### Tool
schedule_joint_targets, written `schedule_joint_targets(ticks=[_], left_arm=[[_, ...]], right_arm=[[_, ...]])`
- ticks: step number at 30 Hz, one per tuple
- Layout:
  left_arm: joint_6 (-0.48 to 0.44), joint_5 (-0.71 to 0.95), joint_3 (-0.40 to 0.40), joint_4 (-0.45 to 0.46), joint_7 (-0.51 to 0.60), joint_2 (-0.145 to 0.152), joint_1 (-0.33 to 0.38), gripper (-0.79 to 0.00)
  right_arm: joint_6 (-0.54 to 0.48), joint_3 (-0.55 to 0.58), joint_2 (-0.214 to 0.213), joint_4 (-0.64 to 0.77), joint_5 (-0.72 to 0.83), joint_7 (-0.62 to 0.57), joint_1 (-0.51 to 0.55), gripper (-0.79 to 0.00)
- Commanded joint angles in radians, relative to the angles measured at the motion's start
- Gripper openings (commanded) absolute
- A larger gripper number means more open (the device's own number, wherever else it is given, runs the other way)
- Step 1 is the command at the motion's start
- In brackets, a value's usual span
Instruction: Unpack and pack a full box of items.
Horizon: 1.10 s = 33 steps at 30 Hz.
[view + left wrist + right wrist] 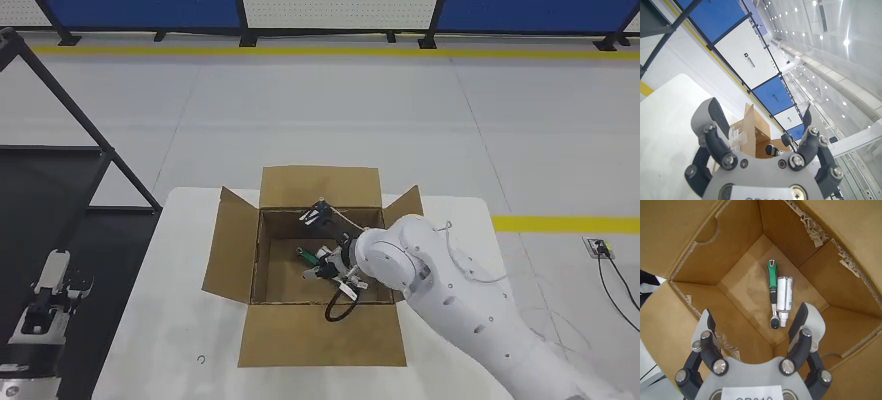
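right wrist view puts the right gripper [755,310], spread wide and empty, over the open brown cardboard box [734,247], where a green-handled ratchet wrench [772,285] and a clear white-labelled bottle [784,294] lie touching on its floor below the fingertips.

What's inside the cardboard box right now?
A green-handled ratchet and a clear bottle lie side by side on the floor of the box. The right gripper, open above, hides part of one wall.
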<state>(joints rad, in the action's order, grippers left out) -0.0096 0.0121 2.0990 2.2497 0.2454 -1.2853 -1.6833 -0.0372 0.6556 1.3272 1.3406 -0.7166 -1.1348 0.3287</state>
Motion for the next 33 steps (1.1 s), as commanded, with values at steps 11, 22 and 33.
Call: schedule_joint_targets(ticks=[11, 22, 33], left_arm=[[-0.021, 0.076, 0.059, 0.003, 0.004, -0.003, -0.044, 0.000], [-0.041, 0.095, 0.072, 0.014, 0.012, -0.004, -0.062, 0.000], [-0.056, 0.104, 0.078, 0.020, 0.005, -0.006, -0.080, 0.000]], right_arm=[[-0.045, -0.191, 0.158, -0.417, 0.043, 0.013, -0.180, -0.453], [-0.070, -0.252, 0.261, -0.658, 0.043, 0.047, -0.226, -0.142], [-0.052, -0.286, 0.351, -0.829, 0.017, 0.058, -0.253, -0.172]])
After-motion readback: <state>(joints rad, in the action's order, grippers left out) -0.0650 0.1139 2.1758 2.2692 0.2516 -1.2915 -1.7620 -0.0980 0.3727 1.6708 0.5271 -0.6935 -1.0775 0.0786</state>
